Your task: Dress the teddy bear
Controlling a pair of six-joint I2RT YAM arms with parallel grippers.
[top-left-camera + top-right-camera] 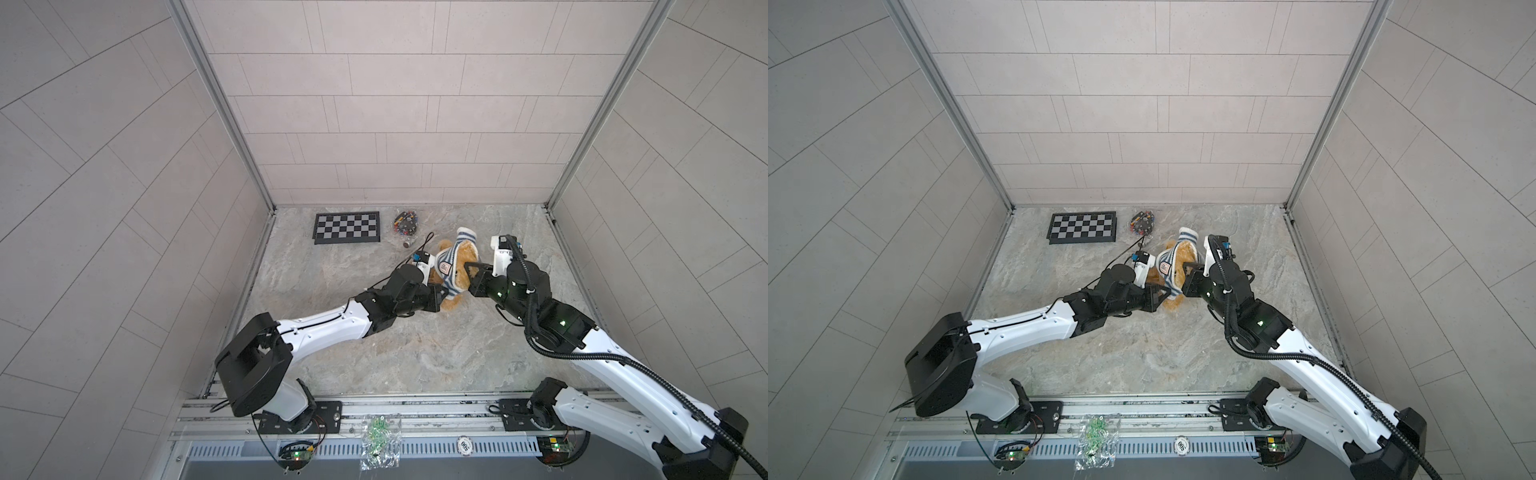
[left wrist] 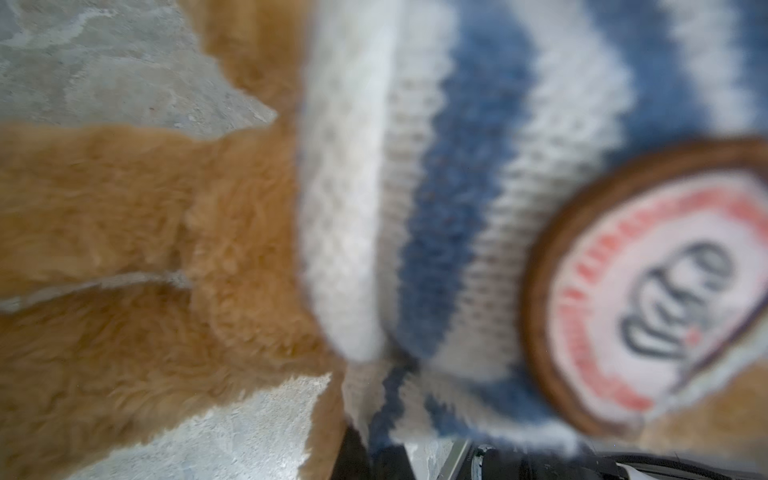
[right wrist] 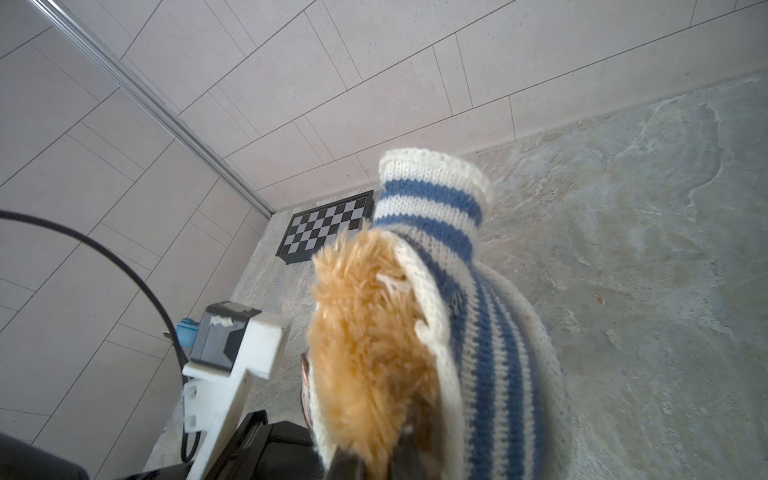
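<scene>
Shirt, blurred close-up, hem pinched in left gripper, jaws cut off at frame edge, right gripper clamped on bear fur, tips hidden, bear half in shirt, on table between grippers, face unseen

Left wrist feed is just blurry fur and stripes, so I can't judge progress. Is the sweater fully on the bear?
Observer: It doesn't look so. In the right wrist view one tube of the striped sweater sticks up with no fur at its cuff.
Operator: Where's the other arm?
Observer: The right gripper is shut on the teddy bear, on fur at a sweater opening.
Operator: Anything nearby to hit?
Observer: A chessboard lies behind the bear, near the back wall.
</scene>
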